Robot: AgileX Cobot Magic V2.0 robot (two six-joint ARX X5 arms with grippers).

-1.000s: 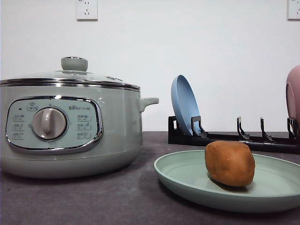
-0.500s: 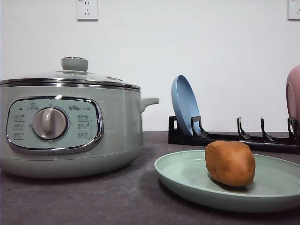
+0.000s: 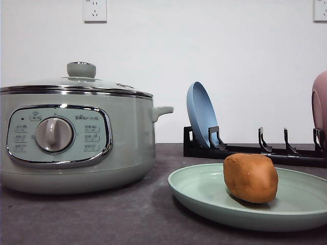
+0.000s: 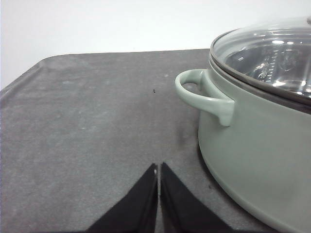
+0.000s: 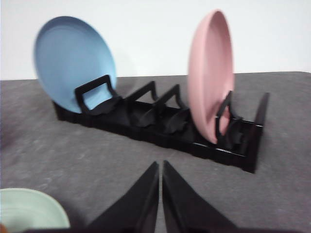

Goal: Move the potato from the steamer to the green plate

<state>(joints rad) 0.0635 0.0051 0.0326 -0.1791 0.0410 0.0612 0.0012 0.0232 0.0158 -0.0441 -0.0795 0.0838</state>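
A: We begin at our left gripper [image 4: 159, 167]; its two black fingers are pressed together with nothing between them, low over the dark grey matte table [image 4: 87, 121]; just beside it stands the large round sage-green steamer [image 4: 257, 145], its looped side handle [image 4: 201, 94] towards us and its glass lid [image 4: 272, 56] seated on the chrome rim.

B: And our right gripper [image 5: 160, 167] is the same; clenched tip to tip, holding nothing, above bare table; beyond it sits the long black slotted dish rack [image 5: 160, 121], with the round blue plate [image 5: 73, 60] upright in one end slot and the round pink plate [image 5: 211, 73] upright near the other end; the slots between them are free.

A: Through the lid we cannot tell what the steamer holds; glare covers the glass.

B: From the front view, the lumpy orange-brown potato [image 3: 251, 177] rests inside the wide shallow mint-green plate [image 3: 204, 191]; that plate lies flat on the table, to the right of the steamer and apart from it, in front of the rack.
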